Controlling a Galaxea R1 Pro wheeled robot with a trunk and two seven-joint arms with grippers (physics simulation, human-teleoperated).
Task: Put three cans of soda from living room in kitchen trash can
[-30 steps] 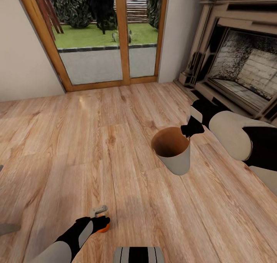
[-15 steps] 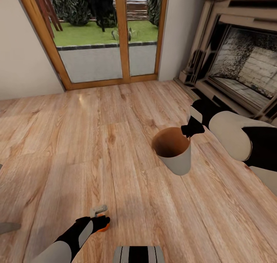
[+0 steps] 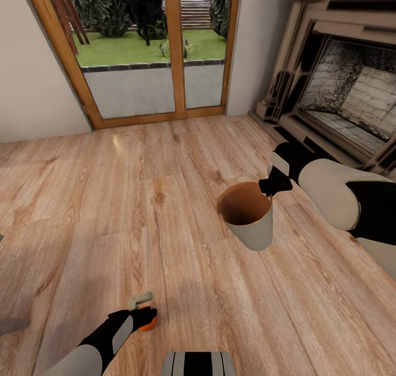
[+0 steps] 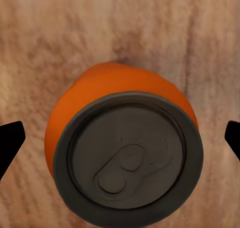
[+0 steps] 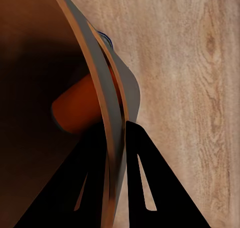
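Observation:
My right gripper is shut on the rim of the tash can, a grey bin with a tan inside, which hangs tilted over the wood floor. In the right wrist view the fingers pinch the bin's wall. Inside lies an orange can of soda, and a sliver of a dark blue one shows past the bin's wall. Near my base, another orange can of soda stands under my left gripper. In the left wrist view this can sits between the spread fingertips, with floor showing on both sides.
Wood-framed glass doors stand at the back, with a garden behind them. An ornate fireplace and its hearth run along the right, close to my right arm. Plank floor stretches between them.
The view has shifted a little, so the doors sit slightly higher. Both grippers, the bin and the orange can keep their places.

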